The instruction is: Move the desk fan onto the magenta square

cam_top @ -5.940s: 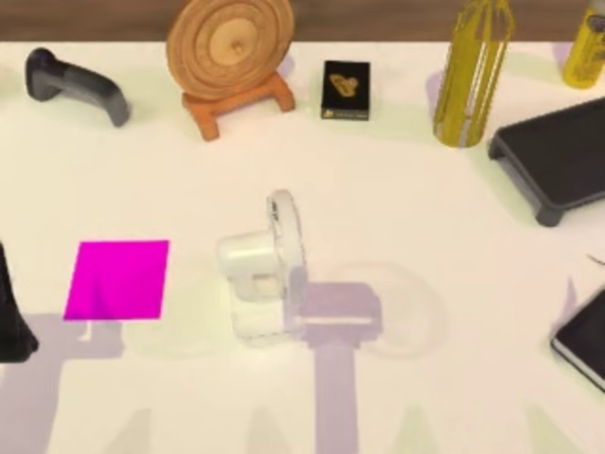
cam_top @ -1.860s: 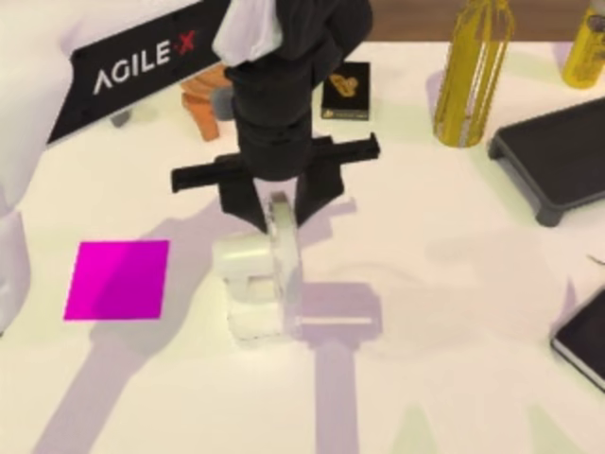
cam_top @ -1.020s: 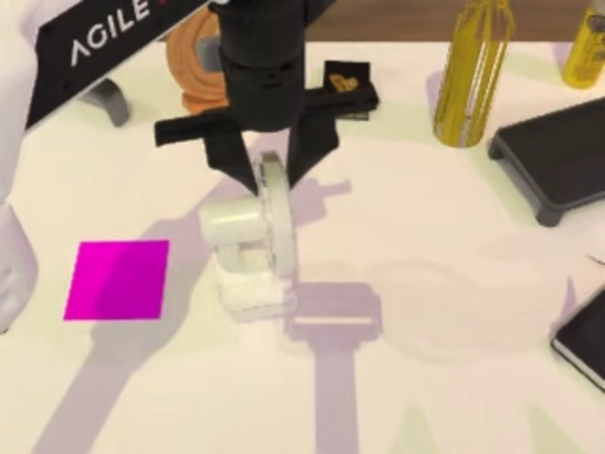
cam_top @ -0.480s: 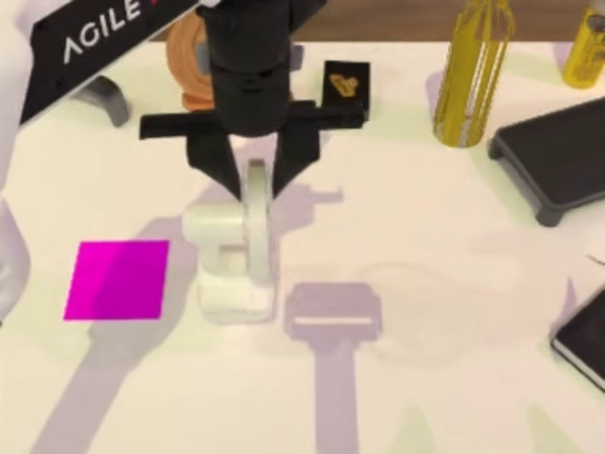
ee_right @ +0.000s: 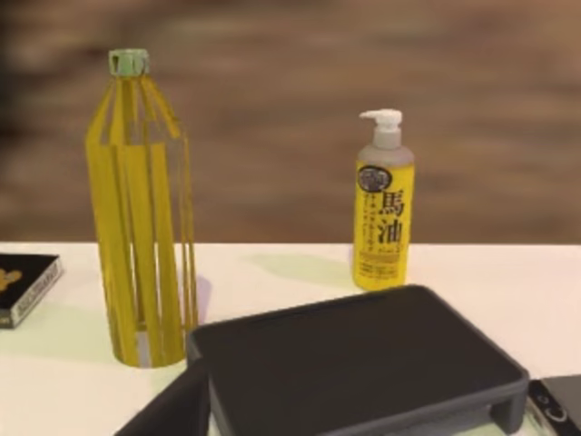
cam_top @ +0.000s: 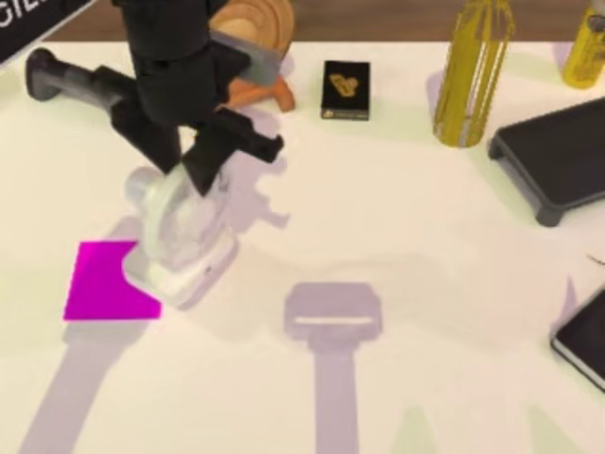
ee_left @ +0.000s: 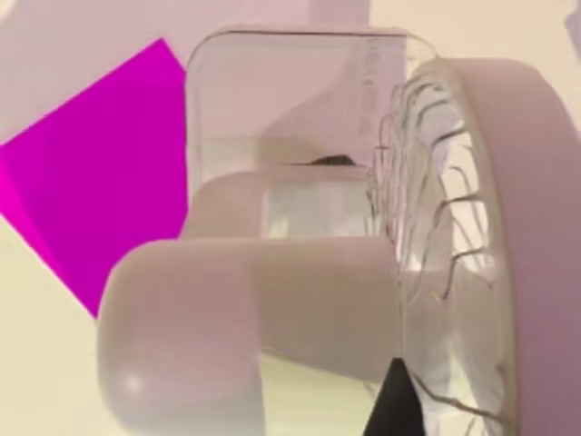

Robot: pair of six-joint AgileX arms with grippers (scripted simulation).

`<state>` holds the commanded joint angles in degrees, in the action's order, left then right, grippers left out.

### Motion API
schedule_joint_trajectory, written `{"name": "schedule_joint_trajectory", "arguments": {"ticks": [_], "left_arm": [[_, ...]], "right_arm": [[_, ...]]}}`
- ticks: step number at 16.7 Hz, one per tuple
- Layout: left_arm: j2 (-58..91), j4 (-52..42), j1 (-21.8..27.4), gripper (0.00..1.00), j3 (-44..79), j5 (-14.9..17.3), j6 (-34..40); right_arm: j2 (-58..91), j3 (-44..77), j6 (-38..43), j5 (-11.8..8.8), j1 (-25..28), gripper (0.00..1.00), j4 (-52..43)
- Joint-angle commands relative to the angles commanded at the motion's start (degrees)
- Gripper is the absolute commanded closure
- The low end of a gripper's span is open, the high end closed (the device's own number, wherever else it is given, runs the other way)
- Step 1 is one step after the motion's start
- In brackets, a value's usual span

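The desk fan [cam_top: 175,227], pale and semi-translucent, hangs tilted in my left gripper [cam_top: 181,168], which is shut on its round cage from above. In the top view the fan's base [cam_top: 175,274] overlaps the right edge of the magenta square [cam_top: 99,282]. In the left wrist view the fan [ee_left: 300,272] fills the picture, with the magenta square [ee_left: 100,182] beside its clear base and one dark fingertip [ee_left: 390,409] against the cage. My right arm is out of the top view; a dark sliver of the right gripper [ee_right: 177,409] shows in its wrist view.
Along the back stand a dark handheld scanner [cam_top: 57,76], a wooden disc on an orange stand [cam_top: 250,28], a black box [cam_top: 345,90], a yellow bottle [cam_top: 471,71] and a yellow pump bottle [cam_top: 586,47]. A dark tray [cam_top: 558,156] and a black slab [cam_top: 586,340] sit at the right.
My left gripper has carried the fan leftwards from the table's middle and turned it. Its base now overlaps the magenta square's right edge.
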<state>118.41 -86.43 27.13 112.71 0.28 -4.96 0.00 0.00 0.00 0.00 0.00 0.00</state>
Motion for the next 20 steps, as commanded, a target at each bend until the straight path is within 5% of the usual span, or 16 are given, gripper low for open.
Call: {"name": "schedule_joint_trajectory", "arguments": {"ticks": [6,10,14,20], "left_arm": [[-7.03,3.23,-7.13,1.0,-7.69,0.21,-39.79],[-11.07,4.97,-11.21,1.0,-13.18,0.22,-59.44],[-13.2,5.7,-13.67,1.0,-16.83,0.14,-69.55],[-13.25,5.75,-13.74,1.0,-17.25,0.09,-70.95]], "right_arm": [[0.0,0.0,0.0,0.0,0.0,0.0,0.0],[0.0,0.0,0.0,0.0,0.0,0.0,0.0],[0.0,0.0,0.0,0.0,0.0,0.0,0.0],[0.0,0.0,0.0,0.0,0.0,0.0,0.0]]}}
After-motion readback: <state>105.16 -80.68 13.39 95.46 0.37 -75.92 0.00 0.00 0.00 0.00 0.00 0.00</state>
